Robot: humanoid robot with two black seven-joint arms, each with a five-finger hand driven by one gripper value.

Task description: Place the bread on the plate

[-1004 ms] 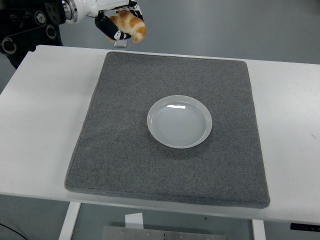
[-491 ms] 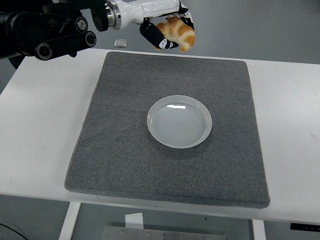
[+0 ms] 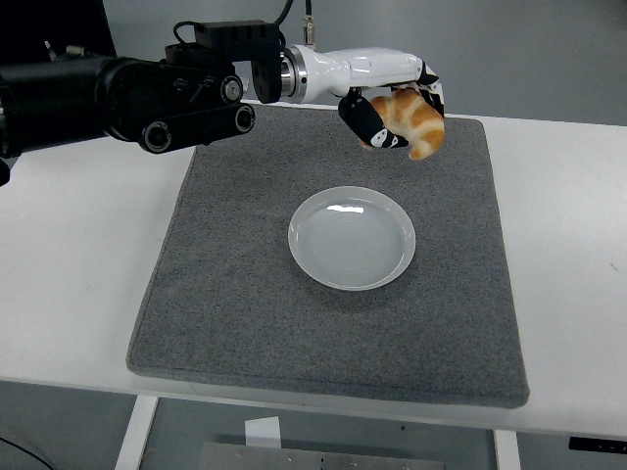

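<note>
While its fingers curl around the golden-brown crescent-shaped bread (image 3: pixel 413 119), the left hand (image 3: pixel 392 113) hangs in the air; below and nearer lies the round white plate (image 3: pixel 352 238) on the grey felt mat (image 3: pixel 225 294).

bread (image 3: pixel 413 119): golden-brown croissant with paler stripes, curved, tilted with one tip pointing down, held in my left hand (image 3: pixel 397 116) in the air, up and to the right of the plate | plate (image 3: pixel 352 238): white, round, shallow, glossy, empty, upright on the grey mat's middle
</note>
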